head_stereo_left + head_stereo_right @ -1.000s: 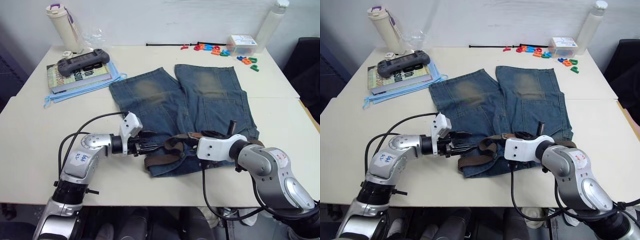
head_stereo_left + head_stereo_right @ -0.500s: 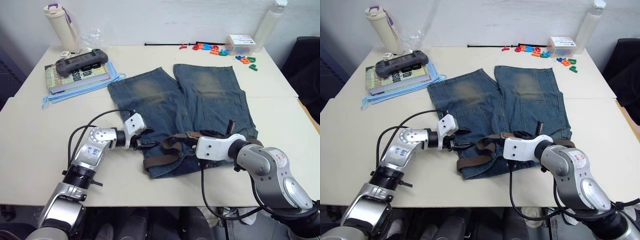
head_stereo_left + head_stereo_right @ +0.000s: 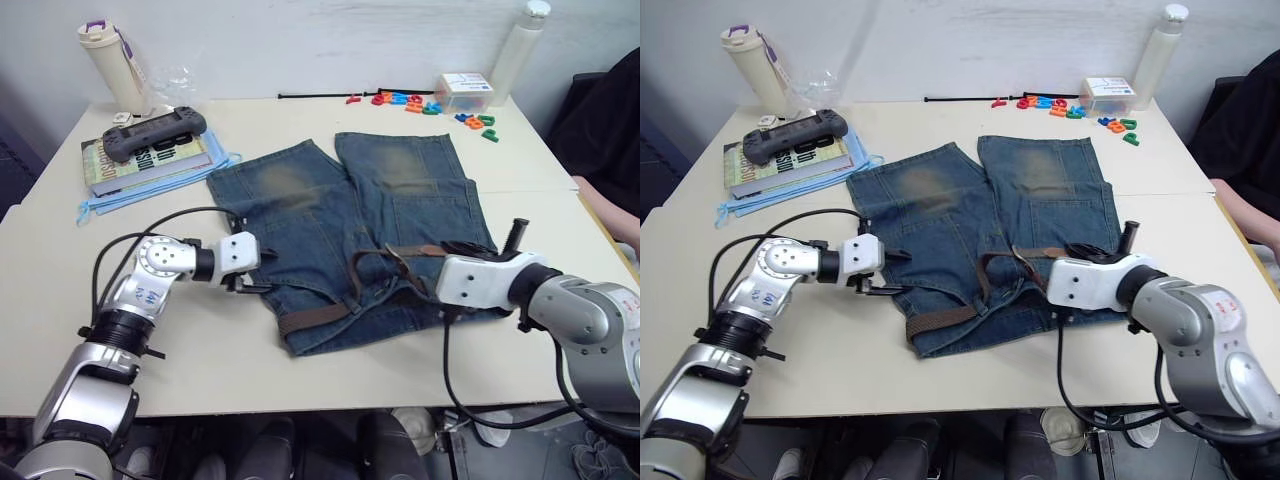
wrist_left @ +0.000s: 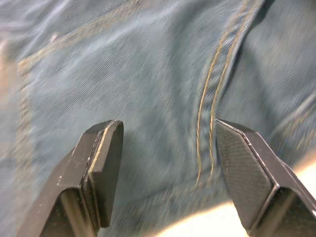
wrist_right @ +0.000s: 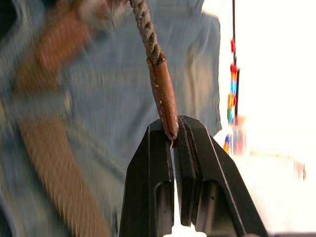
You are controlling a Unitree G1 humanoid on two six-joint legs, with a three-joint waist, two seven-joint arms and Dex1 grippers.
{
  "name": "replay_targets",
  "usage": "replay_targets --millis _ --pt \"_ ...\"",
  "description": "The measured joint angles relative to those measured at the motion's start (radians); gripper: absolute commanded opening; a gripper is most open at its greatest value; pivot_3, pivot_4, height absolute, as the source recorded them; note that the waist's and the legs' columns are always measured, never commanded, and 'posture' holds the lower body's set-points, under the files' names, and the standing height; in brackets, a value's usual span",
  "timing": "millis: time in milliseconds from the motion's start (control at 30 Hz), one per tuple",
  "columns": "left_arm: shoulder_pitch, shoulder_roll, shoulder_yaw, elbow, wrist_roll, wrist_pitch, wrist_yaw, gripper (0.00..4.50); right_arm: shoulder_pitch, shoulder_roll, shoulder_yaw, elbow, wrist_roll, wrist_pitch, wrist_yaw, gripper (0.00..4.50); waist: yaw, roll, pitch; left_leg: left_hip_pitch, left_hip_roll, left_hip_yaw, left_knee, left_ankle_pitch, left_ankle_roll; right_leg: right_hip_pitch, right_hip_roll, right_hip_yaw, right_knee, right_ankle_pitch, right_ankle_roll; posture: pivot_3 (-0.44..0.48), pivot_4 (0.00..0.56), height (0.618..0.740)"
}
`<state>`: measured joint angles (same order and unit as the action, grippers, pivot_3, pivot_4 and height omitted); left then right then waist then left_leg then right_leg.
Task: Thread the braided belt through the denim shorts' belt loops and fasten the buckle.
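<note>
The denim shorts [image 3: 340,215] lie flat mid-table, waistband toward me. The braided belt [image 3: 318,316] runs along the waistband, then arches up off the cloth to my right gripper [image 3: 432,268]. That gripper [image 5: 173,131] is shut on the belt's brown leather tip [image 5: 163,94]. My left gripper [image 3: 258,284] hovers over the shorts' left side, away from the belt. Its fingers [image 4: 101,163] stand open over bare denim and a yellow-stitched seam [image 4: 210,113]. I cannot make out the buckle or single belt loops.
At the back left are a book with a game controller [image 3: 155,130] on it, a light-blue cloth [image 3: 120,195] and a cream bottle [image 3: 108,65]. A black cord [image 3: 310,96], coloured letters [image 3: 400,100], a small box [image 3: 462,90] and a white bottle [image 3: 520,50] line the far edge. A person's arm [image 3: 612,215] rests at the right.
My right gripper has drawn the belt tip to the right, pulling the strap flatter along the waistband. My left gripper has backed off to the left, away from the belt. The camera has shifted.
</note>
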<state>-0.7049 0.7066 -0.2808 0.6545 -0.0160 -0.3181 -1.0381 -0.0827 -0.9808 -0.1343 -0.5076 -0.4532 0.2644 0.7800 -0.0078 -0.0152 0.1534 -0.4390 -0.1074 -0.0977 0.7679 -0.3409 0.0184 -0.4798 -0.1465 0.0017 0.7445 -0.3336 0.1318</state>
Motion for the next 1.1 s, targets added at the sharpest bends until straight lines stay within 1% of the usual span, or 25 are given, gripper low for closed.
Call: replay_targets --millis 333,467,567,700,800,967,1067,1100 --pt "0.011 0.000 0.007 -0.014 0.000 0.001 0.006 3.24 -0.020 0.000 0.002 -0.002 -0.002 0.044 -0.001 0.00 0.001 0.001 -0.001 -0.001 0.000 -0.001 0.000 0.000 0.000 0.000 0.000 0.001 0.000 0.000 0.000 0.000 0.150 0.654" --pt "0.015 0.000 0.009 -0.018 0.001 0.001 0.010 3.24 0.008 -0.034 0.001 0.003 -0.036 0.054 0.002 0.00 0.003 0.001 -0.001 -0.001 0.000 -0.001 0.000 0.000 0.000 0.000 0.000 0.001 0.000 0.000 0.000 0.000 0.150 0.654" --pt "0.016 0.001 0.009 -0.021 0.001 0.002 0.011 3.24 -0.002 -0.034 0.000 0.002 -0.035 0.067 0.003 0.00 0.002 0.001 -0.001 -0.001 0.000 -0.001 0.000 0.000 0.000 0.000 0.000 0.001 0.000 0.000 0.000 0.000 0.150 0.654" --pt "0.028 0.003 0.022 -0.045 0.002 0.017 0.014 3.24 -0.048 0.017 0.021 -0.030 0.012 0.050 0.003 0.00 0.001 0.001 0.000 -0.001 0.000 -0.002 -0.001 0.000 0.000 0.000 0.000 0.002 -0.001 0.000 0.000 0.000 0.150 0.654" --pt "0.038 0.005 0.042 -0.089 0.002 0.063 0.008 3.24 -0.075 0.057 0.090 -0.081 0.042 0.015 0.004 0.00 0.002 0.001 0.000 -0.002 0.000 -0.003 -0.001 0.000 0.000 -0.001 0.000 0.001 -0.002 0.000 0.000 0.000 0.150 0.654" --pt "0.056 0.018 0.088 -0.150 -0.065 0.199 -0.090 3.24 -0.098 0.075 0.126 -0.100 0.051 0.002 0.012 0.00 0.006 -0.003 0.004 -0.006 -0.001 -0.004 -0.001 -0.001 0.000 -0.004 0.000 0.000 -0.003 0.000 0.000 0.000 0.150 0.654" --pt "0.097 0.026 0.113 -0.225 -0.162 0.273 -0.223 3.24 -0.097 0.075 0.128 -0.099 0.053 -0.002 0.014 0.00 0.008 -0.003 0.008 -0.012 -0.001 -0.005 0.001 -0.001 0.000 -0.007 -0.001 -0.001 -0.005 0.000 0.000 0.000 0.150 0.654" --pt "0.102 0.026 0.115 -0.253 -0.192 0.288 -0.262 3.24 -0.097 0.075 0.128 -0.099 0.053 -0.003 0.014 0.00 0.008 -0.003 0.008 -0.019 -0.001 -0.006 0.003 0.002 -0.004 -0.014 -0.001 -0.001 -0.005 0.000 0.001 0.000 0.150 0.654"
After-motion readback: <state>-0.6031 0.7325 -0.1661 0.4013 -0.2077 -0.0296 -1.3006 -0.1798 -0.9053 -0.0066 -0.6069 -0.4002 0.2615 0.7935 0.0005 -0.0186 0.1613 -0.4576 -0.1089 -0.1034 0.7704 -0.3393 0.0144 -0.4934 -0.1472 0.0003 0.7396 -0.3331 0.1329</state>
